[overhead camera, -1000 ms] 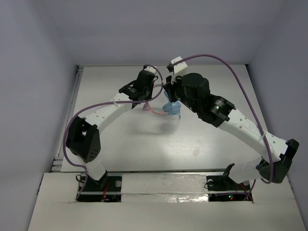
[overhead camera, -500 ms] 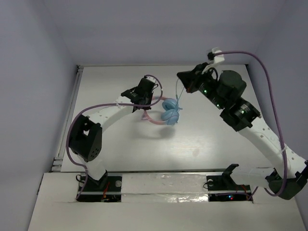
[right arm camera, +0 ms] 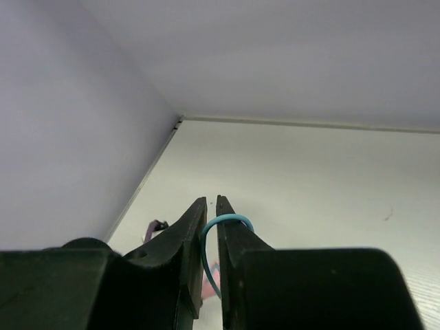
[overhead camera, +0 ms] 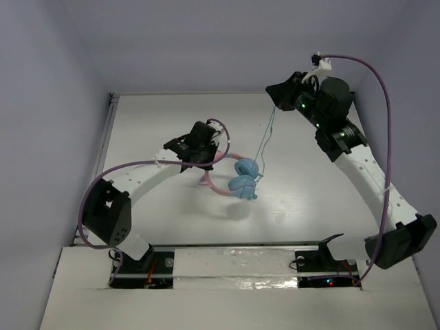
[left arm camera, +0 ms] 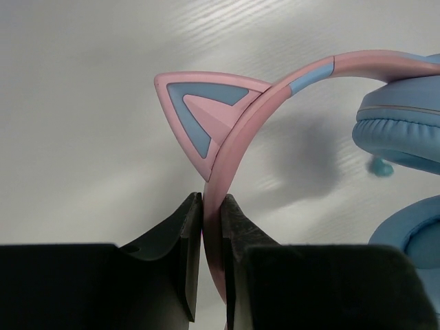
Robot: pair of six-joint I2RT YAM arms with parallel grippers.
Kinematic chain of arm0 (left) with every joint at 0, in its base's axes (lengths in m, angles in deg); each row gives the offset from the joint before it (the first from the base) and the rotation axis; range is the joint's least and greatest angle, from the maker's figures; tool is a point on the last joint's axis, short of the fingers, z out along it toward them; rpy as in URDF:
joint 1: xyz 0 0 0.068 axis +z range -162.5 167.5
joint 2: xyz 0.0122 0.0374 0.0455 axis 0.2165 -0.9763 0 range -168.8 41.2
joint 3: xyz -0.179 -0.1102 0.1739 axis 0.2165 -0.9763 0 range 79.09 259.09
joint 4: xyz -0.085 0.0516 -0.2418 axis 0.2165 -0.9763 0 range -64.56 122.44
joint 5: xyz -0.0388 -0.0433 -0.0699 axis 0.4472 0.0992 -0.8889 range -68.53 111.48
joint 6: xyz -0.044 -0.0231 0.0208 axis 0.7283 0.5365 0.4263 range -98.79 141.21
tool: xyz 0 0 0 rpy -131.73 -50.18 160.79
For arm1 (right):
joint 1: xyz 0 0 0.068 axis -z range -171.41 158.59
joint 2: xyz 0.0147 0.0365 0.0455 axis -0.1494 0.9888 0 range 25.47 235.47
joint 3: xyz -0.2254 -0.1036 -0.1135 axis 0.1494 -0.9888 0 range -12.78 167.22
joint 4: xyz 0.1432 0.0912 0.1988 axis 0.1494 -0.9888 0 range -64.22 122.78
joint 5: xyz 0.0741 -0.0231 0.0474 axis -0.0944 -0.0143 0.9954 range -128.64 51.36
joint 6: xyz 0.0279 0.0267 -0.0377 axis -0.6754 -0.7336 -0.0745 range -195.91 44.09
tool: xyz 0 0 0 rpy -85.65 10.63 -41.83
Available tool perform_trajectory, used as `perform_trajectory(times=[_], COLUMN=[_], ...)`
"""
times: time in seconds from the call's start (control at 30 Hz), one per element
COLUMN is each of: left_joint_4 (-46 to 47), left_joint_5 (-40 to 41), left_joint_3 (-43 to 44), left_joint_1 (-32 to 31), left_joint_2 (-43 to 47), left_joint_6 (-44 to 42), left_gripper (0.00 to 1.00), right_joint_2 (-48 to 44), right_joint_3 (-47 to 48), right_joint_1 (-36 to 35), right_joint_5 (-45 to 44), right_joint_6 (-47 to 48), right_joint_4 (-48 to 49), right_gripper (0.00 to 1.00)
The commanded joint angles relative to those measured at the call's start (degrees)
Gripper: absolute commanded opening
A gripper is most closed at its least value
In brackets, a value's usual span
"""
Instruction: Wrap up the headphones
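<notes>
The left tool [left arm camera: 212,210] is clenched on the pink headband [left arm camera: 247,124] of the headphones [overhead camera: 242,184], just beside a cat ear [left arm camera: 199,113], holding them over the middle of the table [overhead camera: 158,206]. Their 2 blue ear cups [overhead camera: 246,167] sit close together. The right tool [right arm camera: 211,206], raised toward the far right, pinches the thin blue cable [overhead camera: 265,141], which runs almost straight down to the cups.

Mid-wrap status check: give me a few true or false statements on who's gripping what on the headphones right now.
1. The left gripper is shut on the pink headband. True.
2. The right gripper is open and empty. False: it pinches the thin blue cable.
3. The cable runs from the right gripper down to the ear cups. True.
4. The cat ear is caught between the left jaws. False: it sits just past them.
</notes>
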Motion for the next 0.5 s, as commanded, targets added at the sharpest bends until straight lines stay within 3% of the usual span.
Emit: perform_trajectory(times=[0.0,0.17,0.33,0.47], left_joint_4=[1.8,2.7,3.2,8.2], left_joint_5=[-9.3,-19.6,-27.1,-24.7], left_joint_3=[0.3,-0.2,2.7,3.4], left_joint_1=[-1.5,-2.7,-4.7,-4.8], left_joint_2=[2.9,5.3,5.3,6.7], left_joint_6=[-1.6,-3.5,-4.5,-2.1], left_gripper=[0.0,0.0,0.0,0.0], right_joint_2=[2.7,8.1,11.5,7.0], right_joint_3=[6.0,9.0,8.4,2.8], right_joint_1=[-0.2,-0.2,-0.2,-0.2], right_joint_5=[2.7,0.0,4.1,5.3], right_joint_6=[1.3,6.4,6.8,6.6], right_joint_4=[1.6,-2.3,-1.2,0.9], right_gripper=[0.17,0.05,0.0,0.0])
